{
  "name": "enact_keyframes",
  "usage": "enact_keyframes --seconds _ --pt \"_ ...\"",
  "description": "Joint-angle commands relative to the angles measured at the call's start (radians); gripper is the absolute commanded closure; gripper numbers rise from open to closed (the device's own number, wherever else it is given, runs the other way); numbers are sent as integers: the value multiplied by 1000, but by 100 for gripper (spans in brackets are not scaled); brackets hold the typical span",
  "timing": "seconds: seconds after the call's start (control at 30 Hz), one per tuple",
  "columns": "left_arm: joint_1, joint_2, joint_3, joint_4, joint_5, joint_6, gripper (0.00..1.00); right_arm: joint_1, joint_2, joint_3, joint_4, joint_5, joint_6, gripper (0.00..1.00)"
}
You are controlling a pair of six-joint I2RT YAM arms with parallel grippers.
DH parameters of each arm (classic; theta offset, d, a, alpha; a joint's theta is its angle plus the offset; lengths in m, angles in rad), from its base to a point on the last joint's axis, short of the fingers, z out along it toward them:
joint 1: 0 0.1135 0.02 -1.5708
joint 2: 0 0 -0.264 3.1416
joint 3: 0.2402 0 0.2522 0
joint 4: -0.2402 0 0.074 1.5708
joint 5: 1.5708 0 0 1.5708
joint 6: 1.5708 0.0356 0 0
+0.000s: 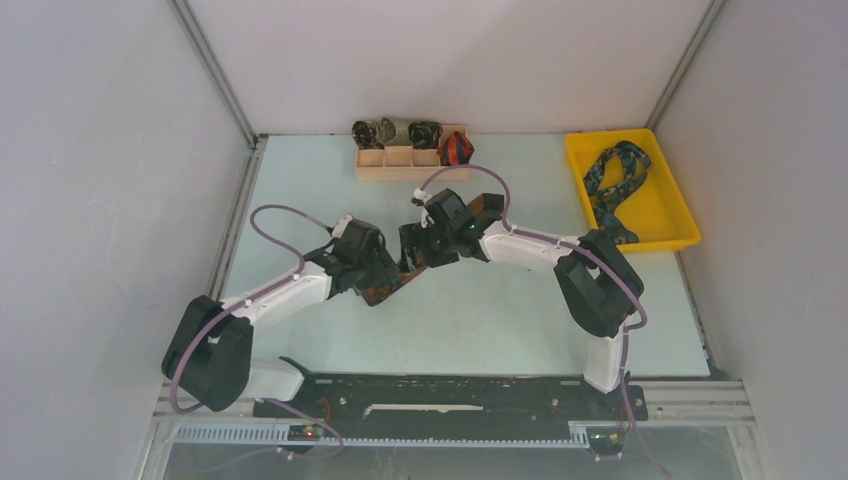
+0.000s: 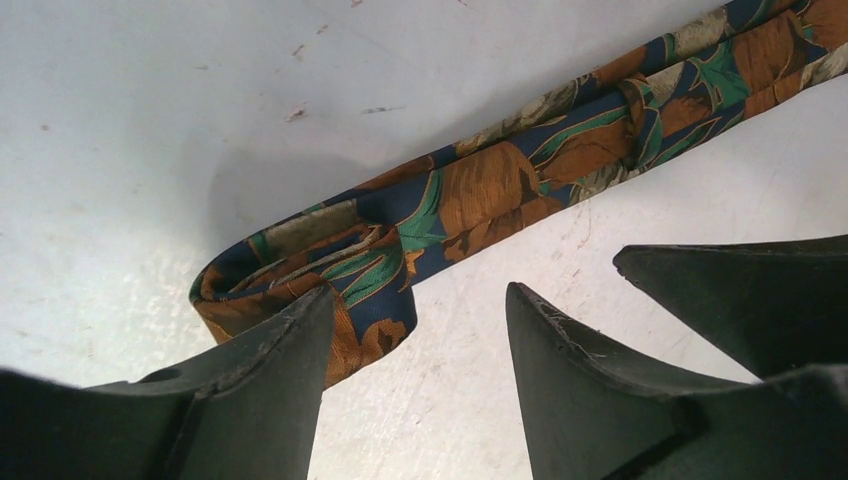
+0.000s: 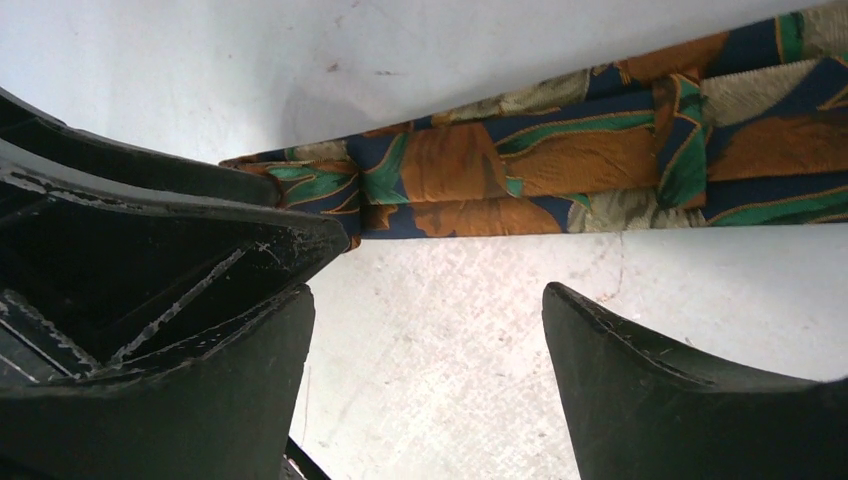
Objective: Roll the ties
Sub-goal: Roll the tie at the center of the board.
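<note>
The brown-orange-green tie (image 2: 500,190) lies flat on the table, its near end curled into a small loose roll (image 2: 300,275). My left gripper (image 2: 418,290) is open; its left finger (image 2: 270,370) stands just in front of the roll, touching or nearly touching it. My right gripper (image 3: 425,288) is open and empty over bare table, with the tie (image 3: 560,170) just beyond its fingertips. In the top view both grippers, left (image 1: 395,275) and right (image 1: 420,250), meet tip to tip over the tie (image 1: 384,291). A navy-teal tie (image 1: 615,180) lies loose in the yellow tray (image 1: 675,215).
A wooden divider box (image 1: 400,170) stands at the back with three dark rolled ties (image 1: 397,130) along its far side and a red-orange roll (image 1: 456,149) at its right end. Grey walls close in left, right and behind. Purple cables loop over both arms.
</note>
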Motion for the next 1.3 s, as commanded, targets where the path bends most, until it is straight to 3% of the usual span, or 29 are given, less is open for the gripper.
enact_keyframes --seconds 0.0,0.33,0.73,1.13,1.27 --pt "-22 47 29 81 13 -41 34 -16 -71 -22 45 -21 12 13" --pt "-36 1 41 76 -37 -34 33 -27 -77 -45 70 -53 9 14" --pt "-36 -283 -17 -68 -212 48 33 5 -90 -65 163 -104 52 15" --pt "-35 -707 -346 -34 -236 82 41 74 -4 16 175 -163 52 31" --pt "-33 -802 -430 -1 -194 58 42 84 43 62 153 -179 37 43"
